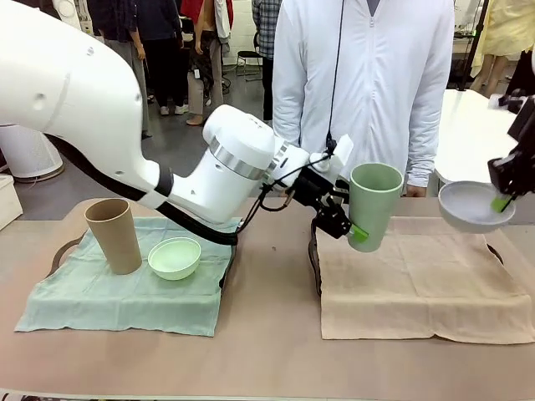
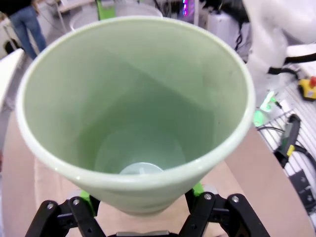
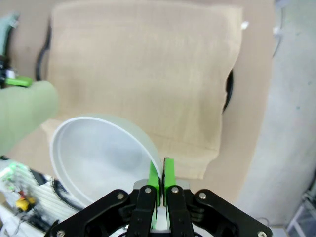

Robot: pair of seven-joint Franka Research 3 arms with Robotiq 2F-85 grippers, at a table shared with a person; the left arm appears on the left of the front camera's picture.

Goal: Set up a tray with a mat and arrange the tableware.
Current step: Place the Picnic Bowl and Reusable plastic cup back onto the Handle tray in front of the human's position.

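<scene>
Currently mid-transfer: both arms carry tableware toward the right-hand tray, which already has its tan mat laid. Left jaws are clamped across the wall of the pale green cup, held upright and clear of the surface, above the mat's left edge. Right jaws are pinched tight on the rim of the white bowl, which hangs slightly tilted over the mat's far right corner. On the bench's left side the green mat carries the tan cup, upright, with the mint green bowl just beside it.

Next move, as I judge it: lower the cup straight down until its base is seated on the cloth, then release; level the bowl before setting it down, well apart from the cup.

Materials: cups are tall, tapered, handleless, matte plastic; the cup interior is smooth with a small round floor. Bowls are shallow, round, thin-rimmed. Both mats are soft woven cloth, lightly creased, edges draping over dark tray handles.
</scene>
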